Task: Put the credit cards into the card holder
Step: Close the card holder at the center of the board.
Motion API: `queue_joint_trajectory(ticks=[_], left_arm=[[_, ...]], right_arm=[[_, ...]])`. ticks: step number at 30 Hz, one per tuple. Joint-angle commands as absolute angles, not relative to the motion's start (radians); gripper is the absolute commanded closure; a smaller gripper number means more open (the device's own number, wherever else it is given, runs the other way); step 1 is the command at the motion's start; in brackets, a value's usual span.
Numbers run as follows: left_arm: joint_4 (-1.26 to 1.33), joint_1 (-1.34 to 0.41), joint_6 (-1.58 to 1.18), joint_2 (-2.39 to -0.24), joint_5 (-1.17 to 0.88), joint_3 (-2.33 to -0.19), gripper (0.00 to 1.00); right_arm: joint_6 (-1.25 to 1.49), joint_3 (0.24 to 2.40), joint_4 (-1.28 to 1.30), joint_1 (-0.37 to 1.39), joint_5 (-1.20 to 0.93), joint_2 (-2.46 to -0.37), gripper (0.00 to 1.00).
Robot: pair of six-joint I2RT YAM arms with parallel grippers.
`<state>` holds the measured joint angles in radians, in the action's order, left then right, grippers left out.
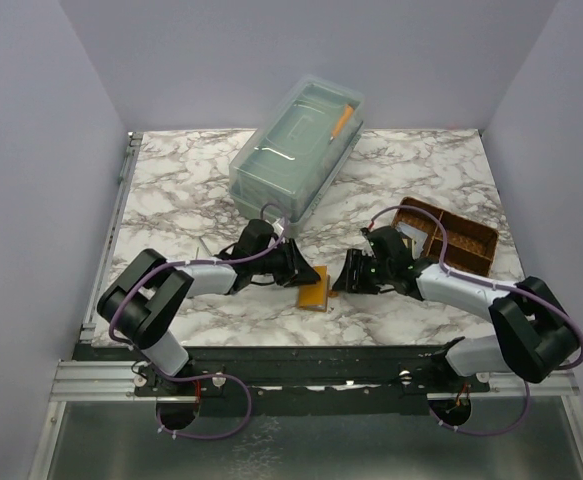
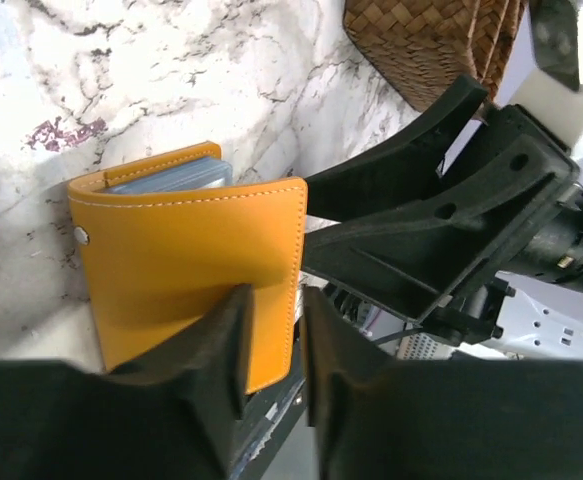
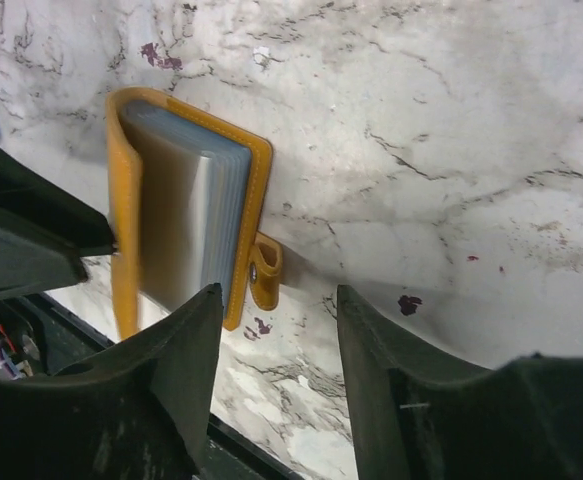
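Note:
The card holder (image 1: 314, 295), an orange-tan wallet, lies near the table's front edge between both grippers. Its cover (image 2: 191, 270) stands lifted and looks blurred in the right wrist view. Grey and light-blue leaves (image 3: 196, 215) fill it; I cannot tell the credit cards from its panels. My left gripper (image 1: 296, 268) is at the cover's free edge, its jaws (image 2: 276, 300) a narrow gap apart with the orange corner showing behind them. My right gripper (image 1: 349, 275) hangs open (image 3: 279, 292) over bare marble, just right of the snap tab (image 3: 266, 272).
A brown woven divided tray (image 1: 455, 218) sits at the right, close behind the right arm. A clear lidded plastic box (image 1: 296, 150) with an orange stick inside stands at the back middle. The metal rail (image 1: 311, 365) runs just in front of the holder.

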<state>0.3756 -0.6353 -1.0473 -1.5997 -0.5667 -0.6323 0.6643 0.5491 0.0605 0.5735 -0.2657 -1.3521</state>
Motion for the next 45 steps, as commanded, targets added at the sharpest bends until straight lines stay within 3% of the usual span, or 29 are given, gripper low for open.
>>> queue_joint_trajectory(ticks=[1,8,15,20,23,25,29,39,45], left_arm=[[0.393,-0.635,-1.052,-1.650,-0.591,-0.648,0.75],[0.285,-0.630,-1.013,-1.689,-0.560,-0.680,0.84],[0.238,-0.623,-0.999,-1.710,-0.534,-0.682,0.86],[0.227,-0.617,-0.990,-1.711,-0.535,-0.679,0.86],[0.224,-0.615,-0.984,-1.708,-0.539,-0.678,0.86],[0.224,-0.615,-0.982,-1.708,-0.544,-0.678,0.86],[0.225,-0.616,-0.979,-1.710,-0.543,-0.675,0.87],[0.224,-0.615,-0.976,-1.714,-0.539,-0.680,0.89],[0.225,-0.615,-0.978,-1.721,-0.537,-0.680,0.88]], right_arm=[[0.593,0.634,0.159,0.609,-0.223,-1.401,0.45],[0.583,0.732,0.298,0.665,-0.037,-1.514,0.42],[0.605,0.722,0.435,0.669,0.147,-1.499,0.56],[0.656,0.701,0.487,0.669,0.151,-1.404,0.78],[0.637,0.696,0.466,0.669,0.103,-1.348,0.81],[0.567,0.693,0.379,0.669,-0.023,-1.333,0.76],[0.513,0.727,0.301,0.670,-0.119,-1.387,0.56],[0.485,0.802,0.299,0.689,-0.113,-1.543,0.53],[0.497,0.829,0.355,0.724,-0.035,-1.588,0.46]])
